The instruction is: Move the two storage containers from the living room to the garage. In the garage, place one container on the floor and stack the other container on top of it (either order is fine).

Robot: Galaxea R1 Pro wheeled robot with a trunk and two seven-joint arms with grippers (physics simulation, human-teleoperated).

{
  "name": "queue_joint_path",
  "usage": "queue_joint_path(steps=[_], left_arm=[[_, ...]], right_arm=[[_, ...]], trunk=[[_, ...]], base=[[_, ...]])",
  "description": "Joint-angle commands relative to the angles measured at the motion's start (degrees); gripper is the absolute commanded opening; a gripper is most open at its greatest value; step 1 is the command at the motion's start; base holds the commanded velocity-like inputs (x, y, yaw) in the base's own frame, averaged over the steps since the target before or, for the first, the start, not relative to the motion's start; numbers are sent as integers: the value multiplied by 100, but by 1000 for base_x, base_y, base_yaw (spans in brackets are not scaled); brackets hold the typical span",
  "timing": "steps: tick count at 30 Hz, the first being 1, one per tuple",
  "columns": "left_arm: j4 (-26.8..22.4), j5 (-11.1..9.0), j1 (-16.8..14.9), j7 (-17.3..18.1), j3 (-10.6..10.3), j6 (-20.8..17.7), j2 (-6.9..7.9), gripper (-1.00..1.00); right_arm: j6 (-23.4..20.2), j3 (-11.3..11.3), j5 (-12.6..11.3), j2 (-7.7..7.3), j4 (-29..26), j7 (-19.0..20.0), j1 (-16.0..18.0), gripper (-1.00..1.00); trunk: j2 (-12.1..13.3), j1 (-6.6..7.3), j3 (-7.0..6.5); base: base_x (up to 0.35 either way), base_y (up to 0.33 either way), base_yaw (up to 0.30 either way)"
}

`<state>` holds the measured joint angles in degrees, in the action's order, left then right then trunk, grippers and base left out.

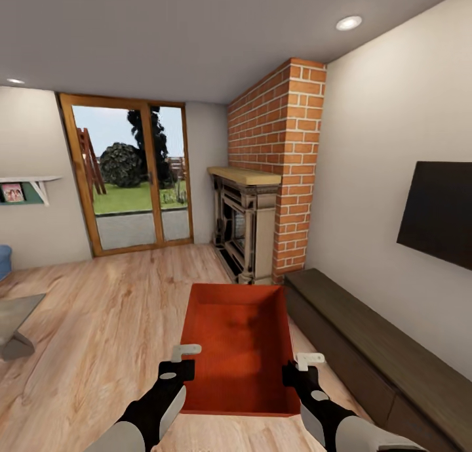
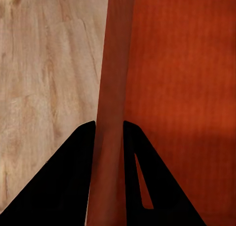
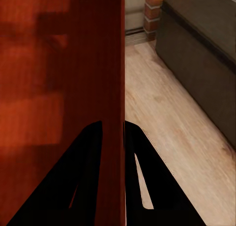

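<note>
— Where are we standing, then?

— In the living room: light plank floor, glass patio doors at the far end, the brick fireplace to the right of them, a black TV on the right wall over a long dark cabinet.

— And the bin?

— One storage container, orange-red and topless, sits dead ahead of the robot between its two arms. I can't tell for sure whether it rests on the planks or is just lifted. Its long axis runs straight away from the robot, toward the fireplace.

— Who's got hold of it?

— Both. The left end effector straddles the left long wall near the robot's end; in its wrist view the wall runs up between the two dark fingers, which sit tight against it. The right end effector does the same on the right wall, clamped with one finger inside and one out.

— So neither arm is nearer?

— Evenly matched, I'd say, one on each long side. My guess is the next move is a level lift and a carry to the garage, both arms rising together so it doesn't tip.
</note>
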<state>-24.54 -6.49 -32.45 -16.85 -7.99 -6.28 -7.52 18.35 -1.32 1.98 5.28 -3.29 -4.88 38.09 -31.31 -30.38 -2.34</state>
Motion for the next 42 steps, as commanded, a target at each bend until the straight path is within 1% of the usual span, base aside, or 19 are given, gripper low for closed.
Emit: queue_joint_path(steps=[1,42], left_arm=[[2,-62,-7,-64,122,-40,11,-100],[2,-64,-7,-64,117,-40,14,-100]], right_arm=[[28,247,6,-28,-14,4,-3,-100],[28,247,5,-36,-14,4,-3,-100]], trunk=[[-3,-1,1],[-3,-1,1]], base=[[0,0,300],[0,0,300]])
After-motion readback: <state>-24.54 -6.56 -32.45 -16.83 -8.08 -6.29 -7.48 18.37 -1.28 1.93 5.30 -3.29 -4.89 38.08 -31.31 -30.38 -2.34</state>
